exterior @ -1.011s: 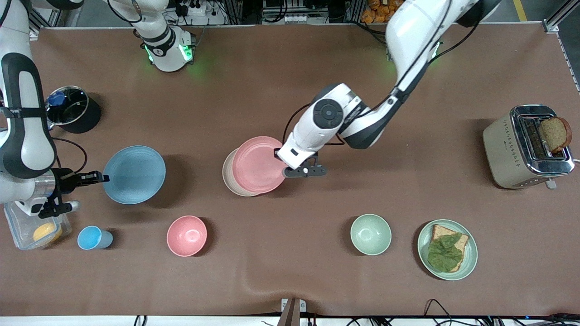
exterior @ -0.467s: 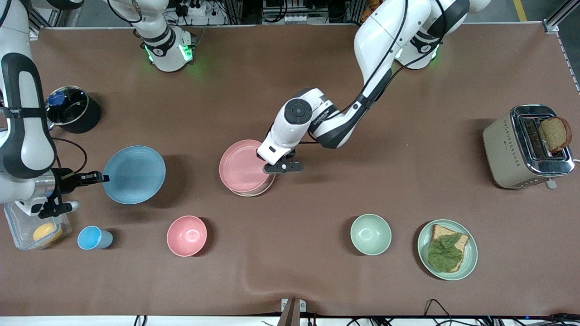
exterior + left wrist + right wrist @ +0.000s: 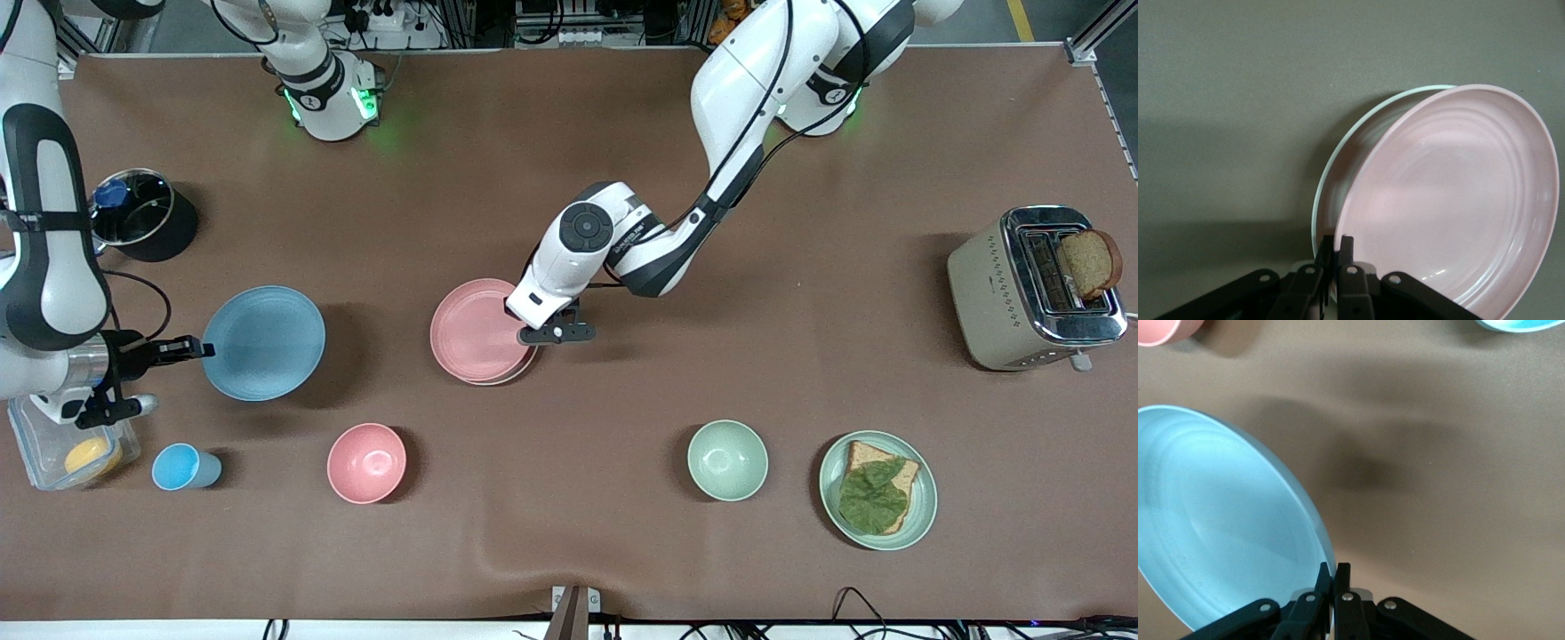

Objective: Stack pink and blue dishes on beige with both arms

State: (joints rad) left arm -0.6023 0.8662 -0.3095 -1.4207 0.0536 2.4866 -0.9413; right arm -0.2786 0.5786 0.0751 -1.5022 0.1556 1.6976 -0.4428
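Beige plate (image 3: 1338, 173) rim beneath left claw's (image 3: 1335, 248) pinched pink plate (image 3: 1451, 200); right claw (image 3: 1331, 577) pinching blue plate (image 3: 1218, 520).

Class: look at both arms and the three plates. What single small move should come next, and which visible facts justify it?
Probably the left gripper should open and let go. It is shut on the pink plate's rim, and that plate already lies almost squarely over the beige plate, only a sliver of beige showing. The right gripper holds the blue plate lifted above the table, so it seems ready to follow once the stack is free.

pink plate (image 3: 476, 329) on beige plate (image 3: 516, 373) | blue plate (image 3: 262, 342) lifted
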